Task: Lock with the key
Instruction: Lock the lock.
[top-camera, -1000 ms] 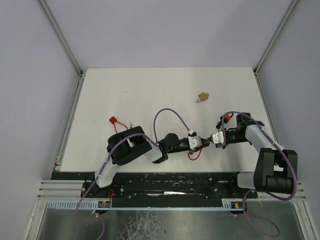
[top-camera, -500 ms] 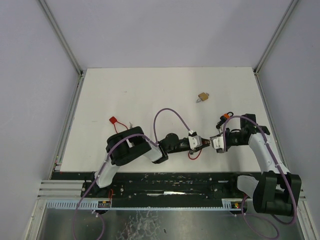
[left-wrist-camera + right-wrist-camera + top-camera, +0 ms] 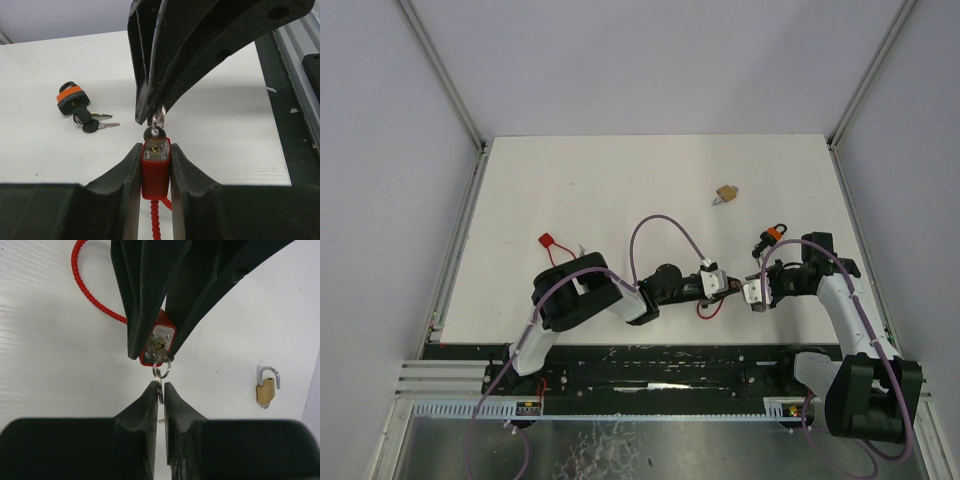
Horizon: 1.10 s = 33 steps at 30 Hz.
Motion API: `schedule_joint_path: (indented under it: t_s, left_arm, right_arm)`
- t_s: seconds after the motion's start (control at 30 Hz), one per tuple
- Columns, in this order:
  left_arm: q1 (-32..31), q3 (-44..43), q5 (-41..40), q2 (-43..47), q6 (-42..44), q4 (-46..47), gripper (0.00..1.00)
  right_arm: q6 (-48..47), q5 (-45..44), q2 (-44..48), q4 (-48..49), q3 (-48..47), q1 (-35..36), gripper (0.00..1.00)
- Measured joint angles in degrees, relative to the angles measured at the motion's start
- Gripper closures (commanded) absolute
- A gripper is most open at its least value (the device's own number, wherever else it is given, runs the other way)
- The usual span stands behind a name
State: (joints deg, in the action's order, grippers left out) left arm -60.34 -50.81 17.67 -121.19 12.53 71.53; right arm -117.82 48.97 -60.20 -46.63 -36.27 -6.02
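Clamping a red padlock (image 3: 155,172) by its sides, the left gripper (image 3: 155,155) holds the lock close to the near edge of the white table (image 3: 620,180), right of centre, with the keyway facing the opposite arm. A silver key (image 3: 153,135) sits in that keyway, its head standing out from the lock face, and a key ring (image 3: 160,372) hangs from the head. The right gripper (image 3: 159,388) meets it tip to tip, its fingers (image 3: 145,405) pressed together on the key ring, just short of the key itself. The lock's red cable shackle (image 3: 89,294) loops out over the table on the near side of the left gripper. The padlock is held up clear of the surface. Toward the right edge lies an orange-and-black padlock (image 3: 71,98) with a bunch of dark-headed keys (image 3: 94,123) touching it, apart from both grippers. Farther back, right of centre and well short of the far edge, a brass padlock (image 3: 265,388) lies with its shackle open. A second small red lock (image 3: 548,241) rests toward the left edge, beside the left arm.
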Motion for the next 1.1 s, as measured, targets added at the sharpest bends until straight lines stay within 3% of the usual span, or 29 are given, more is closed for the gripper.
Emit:
schedule_joint_path:
  t_s: [0.13, 0.47, 1.1]
  left_arm:
    - [0.24, 0.00, 0.00, 0.00, 0.20, -0.52, 1.00]
    - [0.39, 0.00, 0.50, 0.00, 0.28, -1.16, 1.00]
    - [0.39, -0.24, 1.86, 0.00, 0.48, -1.95, 1.00]
  right_arm:
    - [0.63, -0.09, 0.04, 0.31, 0.04, -0.17, 0.69]
    - [0.90, 0.70, 1.03, 0.17, 0.04, -1.75, 0.58]
    - [-0.42, 6.21, -0.90, -14.19, -3.72, -2.29, 0.57]
